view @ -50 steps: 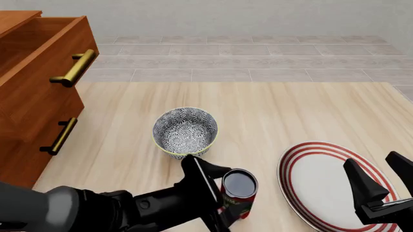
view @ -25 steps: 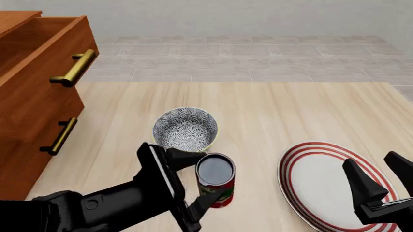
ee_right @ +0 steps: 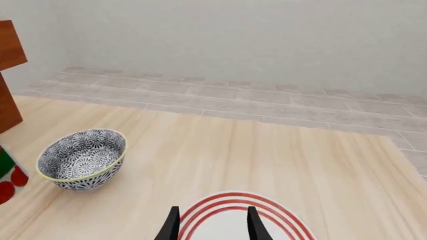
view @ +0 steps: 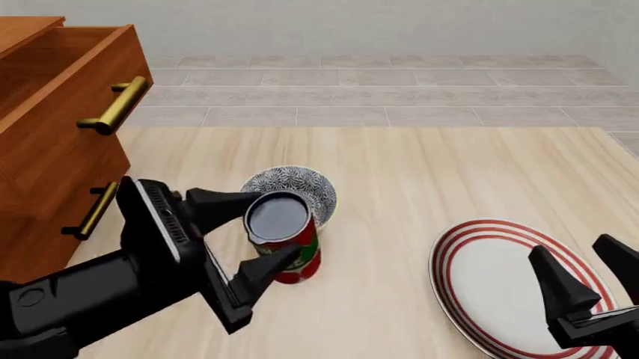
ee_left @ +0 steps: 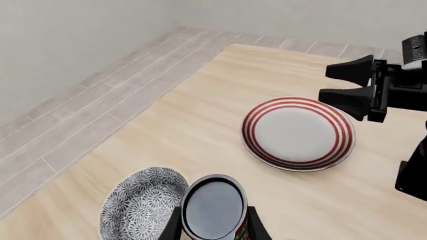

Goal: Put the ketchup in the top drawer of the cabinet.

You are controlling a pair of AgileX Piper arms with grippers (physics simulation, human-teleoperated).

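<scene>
Far left, cabinet (view: 40, 142) with top drawer (view: 70, 90) pulled open; left gripper (view: 245, 239), jaws pinching the ketchup (view: 283, 235) aloft before the bowl (view: 295, 191), risks clipping the drawer front; right gripper (view: 589, 288), jaws spread, idles over plate (view: 479, 277).

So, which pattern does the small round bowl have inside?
The small round bowl has a dense black-and-white floral pattern, clearest in the right wrist view.

Both arms are matte black: the left pincer (view: 254, 238) has a flat rectangular palm block with tapering wedge fingers, the right pincer (view: 589, 288) apparently matching, its body cut off.
</scene>
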